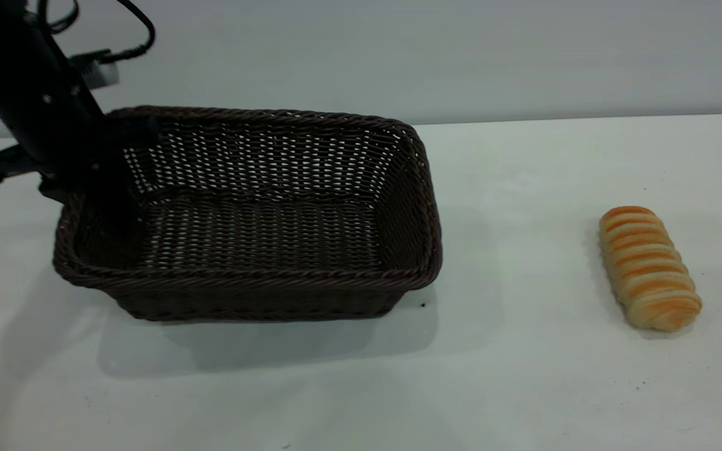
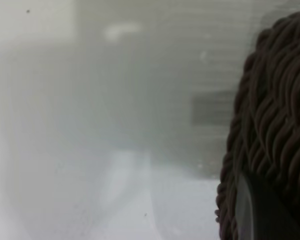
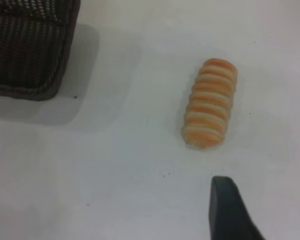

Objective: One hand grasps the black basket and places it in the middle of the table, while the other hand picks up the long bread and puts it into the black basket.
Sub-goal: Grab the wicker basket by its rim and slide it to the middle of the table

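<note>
Dark woven wicker, the black basket (image 1: 254,219) sits left of the table's (image 1: 524,376) middle, its left rim clamped by the left gripper (image 1: 110,181). Well apart to the right lies the long bread (image 1: 648,266); the right gripper (image 3: 262,210) hovers nearby, fingers partly open.

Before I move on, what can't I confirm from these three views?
- Left hand: in the exterior view its tips vanish against the black basket; grip unconfirmed.
- Left wrist view: mostly bare table, with braided wicker and a fingertip at right, close and blurred.
- Right hand: absent from the exterior view; the right wrist view's edge cuts its fingers.
- Long bread: lies apart from the basket; underside hidden.
</note>
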`<state>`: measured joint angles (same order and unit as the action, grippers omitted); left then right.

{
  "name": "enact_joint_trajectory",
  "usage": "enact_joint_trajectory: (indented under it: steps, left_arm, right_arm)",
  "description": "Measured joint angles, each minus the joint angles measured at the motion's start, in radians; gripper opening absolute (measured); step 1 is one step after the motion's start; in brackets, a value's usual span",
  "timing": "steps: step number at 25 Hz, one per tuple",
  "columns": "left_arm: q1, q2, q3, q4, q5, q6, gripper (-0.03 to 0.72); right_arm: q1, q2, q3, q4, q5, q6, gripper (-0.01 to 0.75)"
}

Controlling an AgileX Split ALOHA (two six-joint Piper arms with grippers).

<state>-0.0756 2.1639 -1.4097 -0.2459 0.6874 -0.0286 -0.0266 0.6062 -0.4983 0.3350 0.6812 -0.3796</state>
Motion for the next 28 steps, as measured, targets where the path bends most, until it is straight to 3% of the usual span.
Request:
enact_joint_trajectory:
  steps: [7,12,15,21,28]
  left_arm:
    - [-0.057,0.076,-0.036,-0.006,-0.001,-0.026,0.139]
    - [-0.059,0.079,-0.036,-0.011,-0.002,-0.027,0.146]
    - [-0.059,0.083,-0.036,-0.005,-0.014,-0.019,0.221]
    - [-0.059,0.089,-0.036,0.012,-0.059,-0.010,0.451]
    - [-0.059,0.052,-0.036,0.016,-0.057,-0.010,0.487]
  right_arm:
    - [0.000,0.000,0.000,0.000,0.011,0.000,0.346]
    - [0.000,0.000,0.000,0.000,0.014,0.000,0.346]
    - [0.000,0.000,0.000,0.000,0.014,0.000,0.346]
    - [0.000,0.000,0.000,0.000,0.014,0.000,0.346]
    - [0.000,0.000,0.000,0.000,0.014,0.000,0.346]
